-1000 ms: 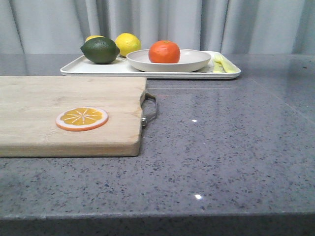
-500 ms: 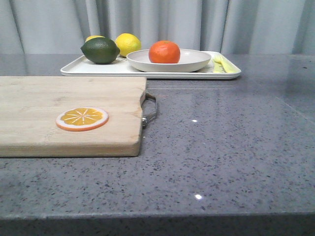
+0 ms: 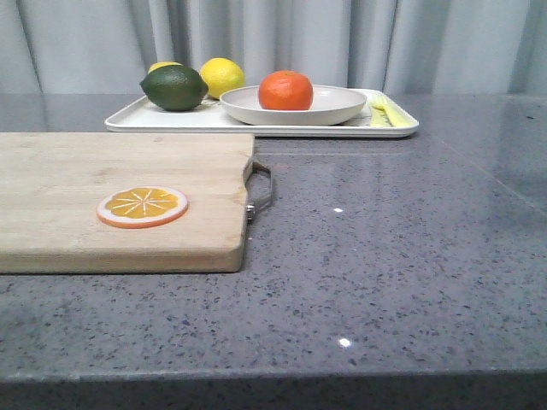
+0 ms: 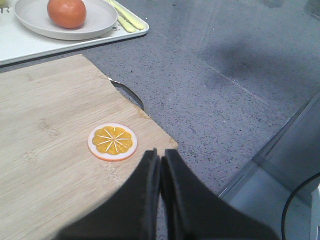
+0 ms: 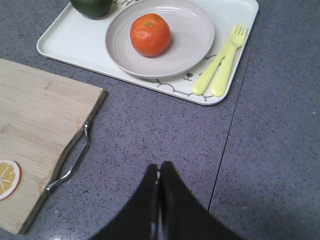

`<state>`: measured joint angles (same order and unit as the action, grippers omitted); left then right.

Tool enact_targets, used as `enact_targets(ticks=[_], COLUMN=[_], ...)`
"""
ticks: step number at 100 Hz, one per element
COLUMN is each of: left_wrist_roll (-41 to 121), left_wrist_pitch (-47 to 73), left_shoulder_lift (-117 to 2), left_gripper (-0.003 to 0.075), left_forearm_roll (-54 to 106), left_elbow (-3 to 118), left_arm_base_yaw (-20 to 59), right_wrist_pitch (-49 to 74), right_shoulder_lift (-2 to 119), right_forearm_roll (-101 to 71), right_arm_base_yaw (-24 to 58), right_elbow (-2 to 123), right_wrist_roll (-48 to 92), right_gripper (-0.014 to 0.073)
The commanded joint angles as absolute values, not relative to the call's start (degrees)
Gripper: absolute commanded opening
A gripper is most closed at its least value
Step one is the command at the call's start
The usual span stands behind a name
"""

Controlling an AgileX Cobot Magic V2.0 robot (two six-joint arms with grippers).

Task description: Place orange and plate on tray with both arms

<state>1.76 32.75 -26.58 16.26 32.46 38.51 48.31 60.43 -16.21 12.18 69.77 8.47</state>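
The orange [image 3: 285,90] [image 5: 150,34] [image 4: 66,12] rests in the off-white plate [image 3: 342,104] [image 5: 192,35] [image 4: 100,20]. The plate stands on the white rectangular tray [image 3: 137,120] [image 5: 65,42] [image 4: 20,45] at the back of the counter. My left gripper [image 4: 160,152] is shut with nothing in it, short of the near edge of the cutting board. Shut and empty as well, my right gripper [image 5: 159,166] hangs over bare counter in front of the tray. Neither arm shows in the front view.
A wooden cutting board [image 3: 102,213] [image 4: 40,130] [image 5: 35,125] with a metal handle [image 3: 261,192] carries a flat orange slice [image 3: 142,206] [image 4: 112,141]. On the tray lie a green avocado [image 3: 174,87], a lemon [image 3: 223,75] and a yellow fork and knife [image 5: 222,62].
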Motion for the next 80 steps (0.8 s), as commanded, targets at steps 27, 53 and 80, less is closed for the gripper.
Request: enact_targets(ticks=[27,53,80], left_wrist_roll=[1.39,1.39,1.39], left_wrist_pitch=[28.31,28.31,28.89], left_shoulder_lift=[-26.75,-26.75,-26.75], left_gripper=[-0.0020,-0.0020,-0.0020], left_forearm_roll=[17.34,17.34,17.34], left_elbow=[33.90,33.90,33.90], left_arm_base_yaw=[38.23,38.23,38.23], right_wrist_pitch=[33.14,29.99,29.44], right_shoulder_lift=[41.99,30.43,19.68], right_forearm_roll=[-16.08,-16.08,-16.08], right_arm_base_yaw=[12.09,12.09,12.09], right_elbow=[47.34,36.33,31.22], right_wrist_roll=[9.60,9.60,9.60], right_gripper=[-0.0067,-0.0067,-0.0067])
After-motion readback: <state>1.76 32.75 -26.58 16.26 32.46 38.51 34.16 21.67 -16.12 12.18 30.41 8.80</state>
